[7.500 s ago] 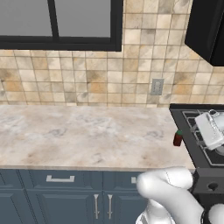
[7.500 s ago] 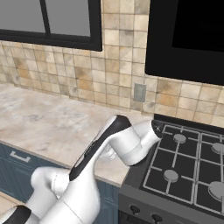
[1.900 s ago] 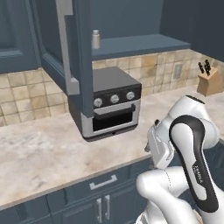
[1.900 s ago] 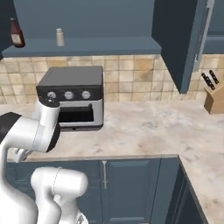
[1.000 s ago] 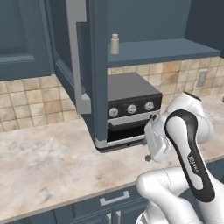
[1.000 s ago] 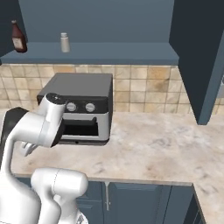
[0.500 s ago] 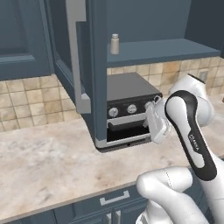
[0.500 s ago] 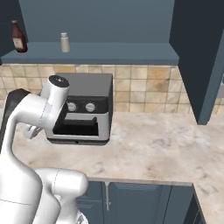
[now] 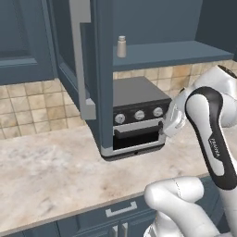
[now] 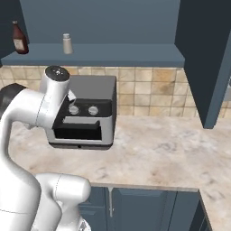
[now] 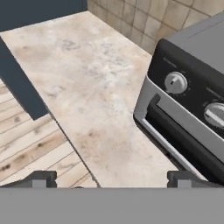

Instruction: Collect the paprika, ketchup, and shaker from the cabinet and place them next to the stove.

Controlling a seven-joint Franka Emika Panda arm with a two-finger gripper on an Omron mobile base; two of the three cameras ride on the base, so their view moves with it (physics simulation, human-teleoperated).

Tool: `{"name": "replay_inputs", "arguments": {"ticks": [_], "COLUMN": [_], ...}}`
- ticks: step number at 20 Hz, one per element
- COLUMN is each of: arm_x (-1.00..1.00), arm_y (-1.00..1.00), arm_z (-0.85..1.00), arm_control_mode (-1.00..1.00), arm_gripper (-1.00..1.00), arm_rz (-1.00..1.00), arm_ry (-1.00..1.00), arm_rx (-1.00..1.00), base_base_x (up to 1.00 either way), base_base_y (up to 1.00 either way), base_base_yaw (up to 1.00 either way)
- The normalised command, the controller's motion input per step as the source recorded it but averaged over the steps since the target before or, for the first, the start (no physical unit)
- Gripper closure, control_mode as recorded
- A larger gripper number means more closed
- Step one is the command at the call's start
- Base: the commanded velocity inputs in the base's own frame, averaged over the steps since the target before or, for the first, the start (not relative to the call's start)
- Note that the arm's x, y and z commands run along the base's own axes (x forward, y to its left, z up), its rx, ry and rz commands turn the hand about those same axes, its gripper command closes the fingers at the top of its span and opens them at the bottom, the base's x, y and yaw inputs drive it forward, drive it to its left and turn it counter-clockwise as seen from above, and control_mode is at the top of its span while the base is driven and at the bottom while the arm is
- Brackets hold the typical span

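Step in hand: approach to cabinet. Shaker and ketchup on shelf. Fingers wide, empty. Next: raise to shaker.

Ketchup: dark brown-red narrow-necked bottle with pale label, upright at the shelf's left end.
Shaker: small pale grey cylinder with rounded top, upright, right of the bottle, apart from it.
Cabinet: slate-blue wall cabinet, doors open.
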Motion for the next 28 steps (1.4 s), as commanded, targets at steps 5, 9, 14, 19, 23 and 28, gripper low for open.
{"name": "replay_inputs", "arguments": {"ticks": [5,9,14,19,23,28], "arm_x": [0.06,0.07,0.19,0.31,0.35,0.2], "arm_y": [-0.1,0.0,0.0,0.0,0.0,0.01], "arm_z": [0.34,0.63,0.77,0.74,0.46,0.21], "arm_control_mode": [-1.0,-1.0,-1.0,-1.0,-1.0,-1.0], "arm_gripper": [-1.0,-1.0,-1.0,-1.0,-1.0,-1.0], "arm_rz": [-0.42,-0.29,-0.27,-0.2,-0.1,-0.06], "arm_ry": [-0.1,-0.22,-0.17,-0.15,-0.12,-0.13], "arm_rx": [0.15,0.08,0.07,0.08,0.1,0.11], "base_base_x": [0.0,0.0,0.0,0.0,0.0,0.0], "base_base_y": [0.0,0.0,0.0,0.0,0.0,0.0], "base_base_yaw": [0.0,0.0,0.0,0.0,0.0,0.0]}}
